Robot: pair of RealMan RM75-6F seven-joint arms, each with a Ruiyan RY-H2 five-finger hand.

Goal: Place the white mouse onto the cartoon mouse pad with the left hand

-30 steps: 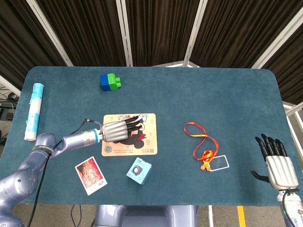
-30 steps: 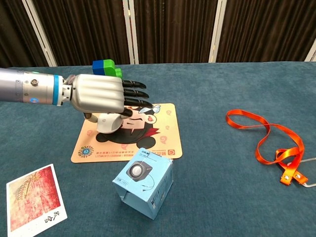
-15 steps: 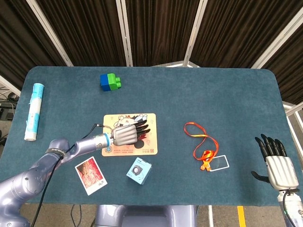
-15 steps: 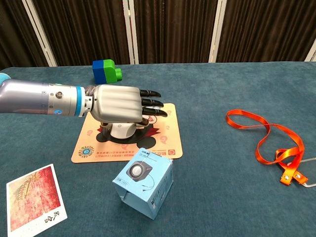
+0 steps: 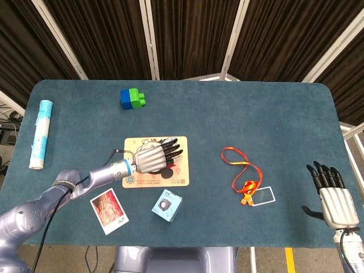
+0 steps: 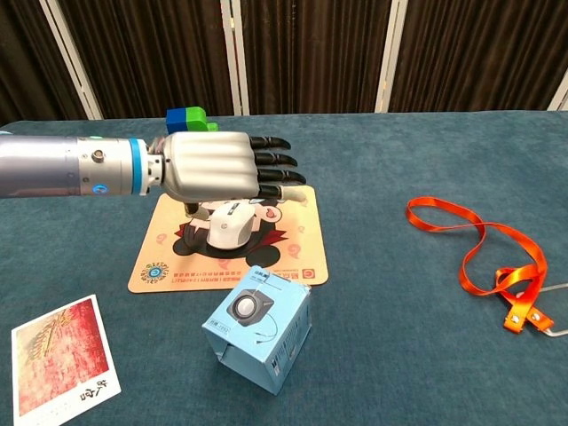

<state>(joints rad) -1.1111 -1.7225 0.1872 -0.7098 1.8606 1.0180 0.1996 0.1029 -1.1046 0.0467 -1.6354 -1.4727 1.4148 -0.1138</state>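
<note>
The small white computer mouse (image 6: 229,223) lies on the rectangular cartoon-printed mouse pad (image 6: 293,253), near its middle and over the dark cartoon figure. The left robot hand (image 6: 222,167) hovers just above it, palm down and released, its dark-tipped fingers (image 6: 282,161) stretched out and slightly apart, holding nothing; in the chest view a gap shows between the hand and the mouse, while in the head view the left robot hand (image 5: 153,158) hides the mouse. The pad rests flat on the teal felt tabletop (image 5: 256,114). Just in front of the pad stands a light blue cardboard box (image 6: 258,328), tilted on the cloth, and a red printed photo card (image 6: 60,356) lies near the pad's left corner. The right robot hand (image 5: 330,196) is well apart at the far right edge, released, fingers straight and apart, with nothing in it.
</note>
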